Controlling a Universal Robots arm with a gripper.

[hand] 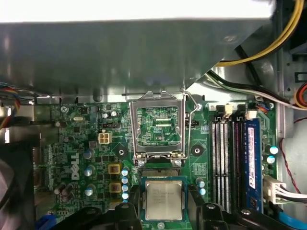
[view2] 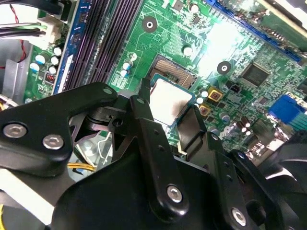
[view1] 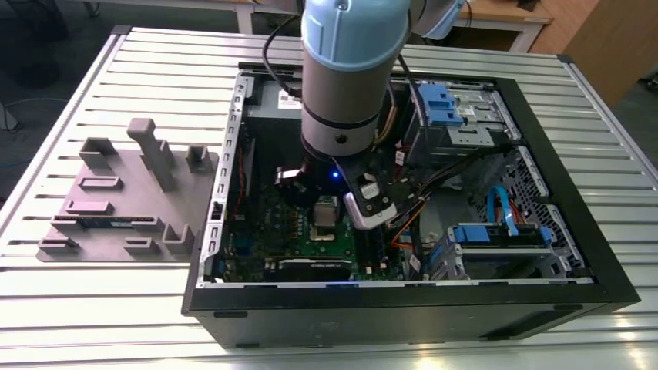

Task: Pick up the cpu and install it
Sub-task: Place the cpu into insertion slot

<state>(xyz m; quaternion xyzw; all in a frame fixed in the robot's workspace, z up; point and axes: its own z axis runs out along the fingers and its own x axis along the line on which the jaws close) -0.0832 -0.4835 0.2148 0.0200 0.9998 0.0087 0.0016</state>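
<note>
The cpu, a small silver square with a thin green rim, sits between my gripper's two black fingers, which press on its opposite edges. It hangs right over the dark socket of the green motherboard, and I cannot tell whether it touches it. The socket's metal frame lid stands flipped open just beyond. In the second wrist view the cpu lies slightly off from the socket, with the gripper around it. In the exterior view the gripper reaches down inside the open computer case.
Memory slots run beside the socket. A grey metal cage overhangs the board, with yellow and black cables nearby. Blue drive brackets sit on the case's right side in the exterior view. A grey fixture plate lies on the slatted table at the exterior view's left.
</note>
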